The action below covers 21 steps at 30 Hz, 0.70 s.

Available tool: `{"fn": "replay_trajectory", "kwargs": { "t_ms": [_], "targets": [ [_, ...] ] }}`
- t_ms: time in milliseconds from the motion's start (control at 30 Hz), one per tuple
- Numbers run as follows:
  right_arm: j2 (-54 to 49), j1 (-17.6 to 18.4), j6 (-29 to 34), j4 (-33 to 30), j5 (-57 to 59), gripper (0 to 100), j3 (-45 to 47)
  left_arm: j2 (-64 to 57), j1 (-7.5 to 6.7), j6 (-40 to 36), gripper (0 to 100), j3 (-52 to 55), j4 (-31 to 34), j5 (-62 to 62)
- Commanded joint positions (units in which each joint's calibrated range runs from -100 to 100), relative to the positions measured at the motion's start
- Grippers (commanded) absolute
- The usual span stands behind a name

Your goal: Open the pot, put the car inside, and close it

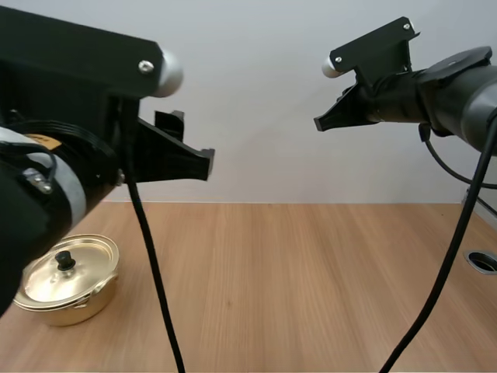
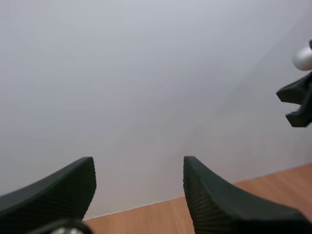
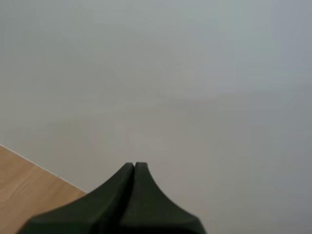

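Observation:
A golden pot (image 1: 70,281) stands at the left of the wooden table, its lid on with a black knob (image 1: 65,261) on top. My left gripper (image 1: 198,163) hovers high above the table, to the right of the pot and well above it; in the left wrist view its fingers (image 2: 219,204) stand apart with nothing between them, pointing at the wall. My right gripper (image 1: 320,123) is raised at the upper right, far from the pot. In the right wrist view its fingers (image 3: 133,168) lie together as one dark wedge.
The wooden table (image 1: 295,287) stretches bare from the pot to the right. A round grommet hole (image 1: 483,261) sits at its right edge. A plain pale wall stands behind the table.

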Motion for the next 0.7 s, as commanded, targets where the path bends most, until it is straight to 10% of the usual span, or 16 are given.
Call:
{"fn": "replay_trajectory", "kwargs": {
  "t_ms": [0, 300, 667],
  "targets": [
    [-2.8, 0.0, -6.2, 7.1, 0.1, 0, 5.5, -0.9, -2.80, -15.6, 87, -0.1, 13.3, -4.9],
    [-24.7, 0.0, -12.9, 23.4, 5.6, 0, 25.0, -6.0, -10.40, -29.9, 87, 6.9, 42.0, -14.7],
    [-36.5, 0.2, -12.9, 24.9, 3.4, 0, 36.5, -8.9, -11.14, -32.5, 87, 33.9, 43.1, -27.5]
  ]
}}
